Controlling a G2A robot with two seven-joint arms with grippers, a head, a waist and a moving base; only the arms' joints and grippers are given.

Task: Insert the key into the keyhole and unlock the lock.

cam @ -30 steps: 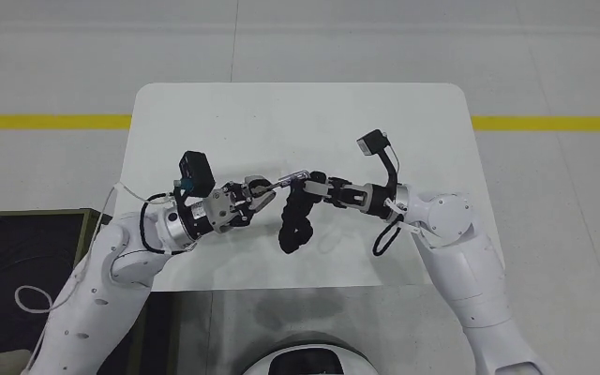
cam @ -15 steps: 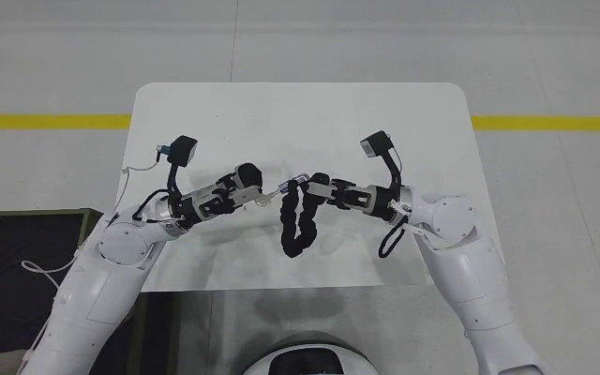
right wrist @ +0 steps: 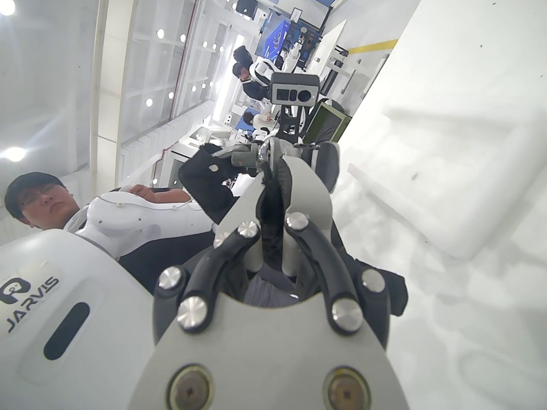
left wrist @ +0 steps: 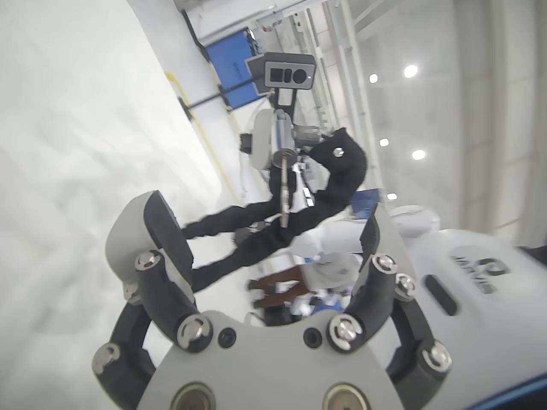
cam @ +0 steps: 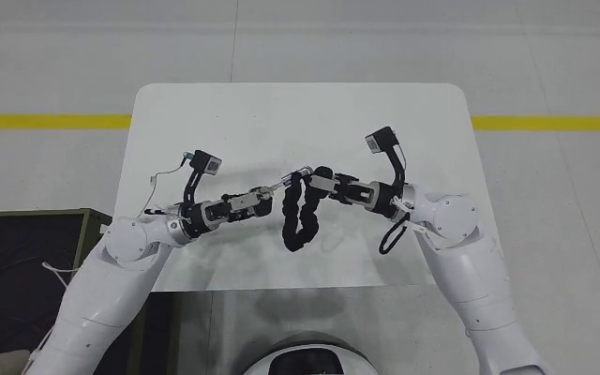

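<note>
With right gripper [right wrist: 275, 170] clamping the lock [left wrist: 342, 164] above table [cam: 375, 112] centre, we'd close spread left gripper [left wrist: 265, 211] squarely on the key [left wrist: 283, 189].

A white table [cam: 300, 112] with rounded corners stands on a pale grey floor [cam: 94, 56]. A yellow line [cam: 56, 121] crosses the floor on both sides of the table. A dark mat [cam: 28, 244] lies on the floor by the table's near left corner. Round ceiling lights [left wrist: 410, 71] shine in a high white hall, with blue panels [left wrist: 226, 61] and white shelving [right wrist: 141, 57] farther off.
</note>
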